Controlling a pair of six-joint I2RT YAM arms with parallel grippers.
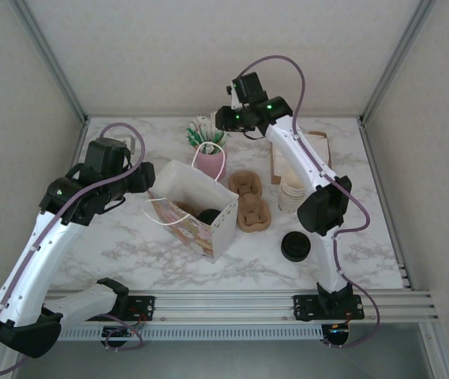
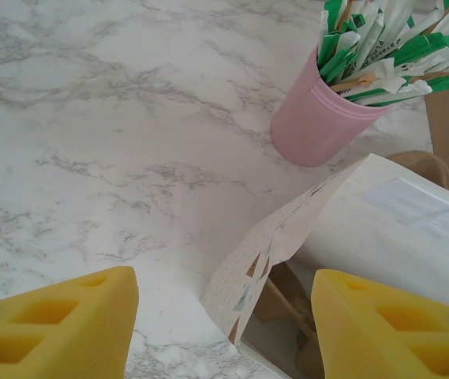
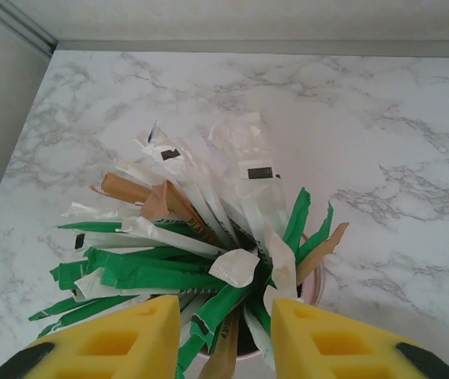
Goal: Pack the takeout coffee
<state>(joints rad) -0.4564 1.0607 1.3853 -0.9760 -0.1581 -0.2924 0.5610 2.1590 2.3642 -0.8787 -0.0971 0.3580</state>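
**A:** What does your table carry?

**B:** You have a white marble-veined top. A patterned white paper bag stands open left of centre. Just behind it is a pink cup stuffed with green, white and brown packets.

**A:** And to your right of the bag?

**B:** A brown pulp cup carrier lies with its two wells one behind the other, the near one just beside the bag. To the right of it you see a stack of cream paper cups. Low black lids sit nearer the front edge. Something flat and brown lies at the back, partly hidden.
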